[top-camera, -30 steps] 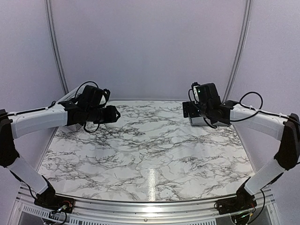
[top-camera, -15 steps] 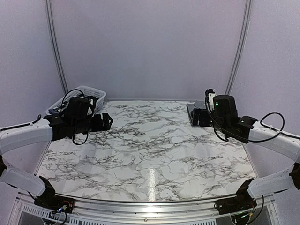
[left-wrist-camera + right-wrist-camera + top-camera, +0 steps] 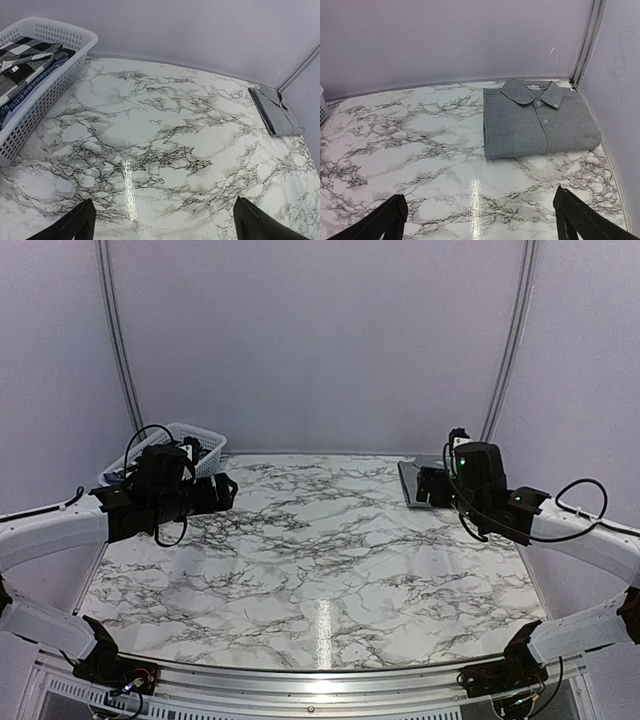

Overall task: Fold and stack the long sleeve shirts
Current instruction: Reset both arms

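Note:
One long sleeve shirt, plain grey [image 3: 537, 122], lies folded flat with its collar up in the back right corner of the marble table [image 3: 415, 483] [image 3: 275, 112]. More shirts are piled in the white basket [image 3: 75, 50]: a black-and-white checked one [image 3: 25, 57] on top of a blue checked one [image 3: 30, 85]. My right gripper [image 3: 479, 210] [image 3: 432, 486] hovers just in front of the grey shirt, open, with nothing between its fingers. My left gripper [image 3: 162, 215] [image 3: 225, 492] is open and empty beside the basket, above bare table.
The white basket [image 3: 195, 440] stands at the back left corner against the wall. Pale walls close in the table at the back and on both sides. A metal rail [image 3: 320, 680] runs along the near edge between the arm bases.
The right arm has drawn back and to the right, off the grey shirt, which stays folded in the corner. The left arm has pulled back left toward the basket, and its jaws have widened.

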